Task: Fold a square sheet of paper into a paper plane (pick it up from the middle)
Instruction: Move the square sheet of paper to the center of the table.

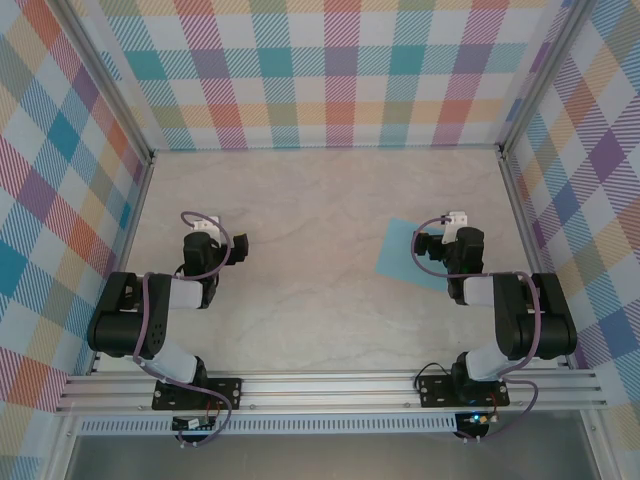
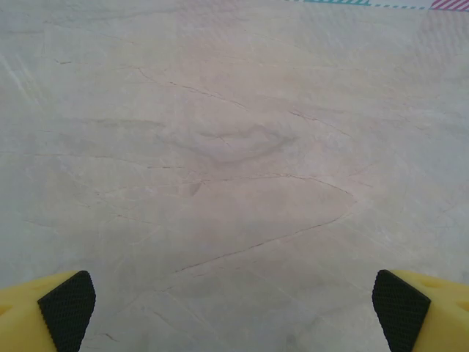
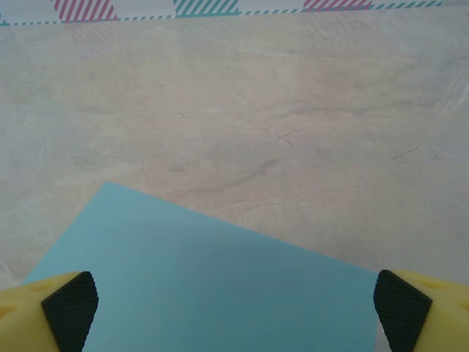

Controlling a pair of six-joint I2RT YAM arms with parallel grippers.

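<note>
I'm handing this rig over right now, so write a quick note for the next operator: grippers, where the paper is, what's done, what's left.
Left gripper: open, holding nothing, over bare table on the left side.
Right gripper: open, holding nothing, poised over the far part of the sheet of paper.
Paper: light-blue square lying flat on the right half of the table. From above, the right arm hides part of it. No fold is visible.
Done: nothing yet, the sheet is not picked up.
Left: grasp the sheet at its middle, then make all the folds for the plane.
</note>
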